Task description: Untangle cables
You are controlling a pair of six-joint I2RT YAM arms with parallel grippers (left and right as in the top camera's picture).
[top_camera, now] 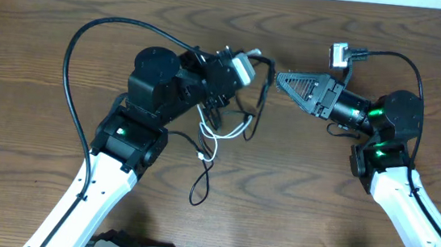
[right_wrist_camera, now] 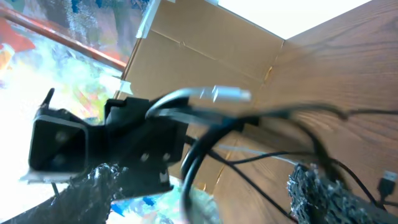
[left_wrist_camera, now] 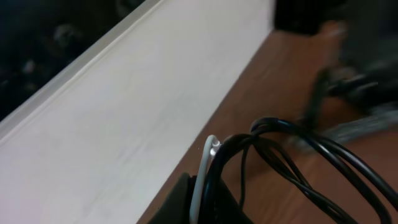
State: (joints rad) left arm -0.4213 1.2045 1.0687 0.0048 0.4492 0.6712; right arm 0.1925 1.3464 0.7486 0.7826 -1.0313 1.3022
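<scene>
a: left side first?
b: left gripper (top_camera: 246,68) clamped tight on the cables (top_camera: 218,131), bundle near 12 o'clock held above the counter (top_camera: 30,81).
a: where do the strands go?
b: they trail from the grip toward 6 o'clock, black loops with the white cable (top_camera: 209,144) mixed in. one black tail lies lowest on the wood.
a: right side?
b: right gripper (top_camera: 280,79) at 3 o'clock of the bundle, just beside it, tip pointing to 9 o'clock. its fingers (right_wrist_camera: 314,193) are spread apart, a black loop crosses in front, can't tell if it touches. a silver plug (right_wrist_camera: 227,94) sticks out by the left grip.
</scene>
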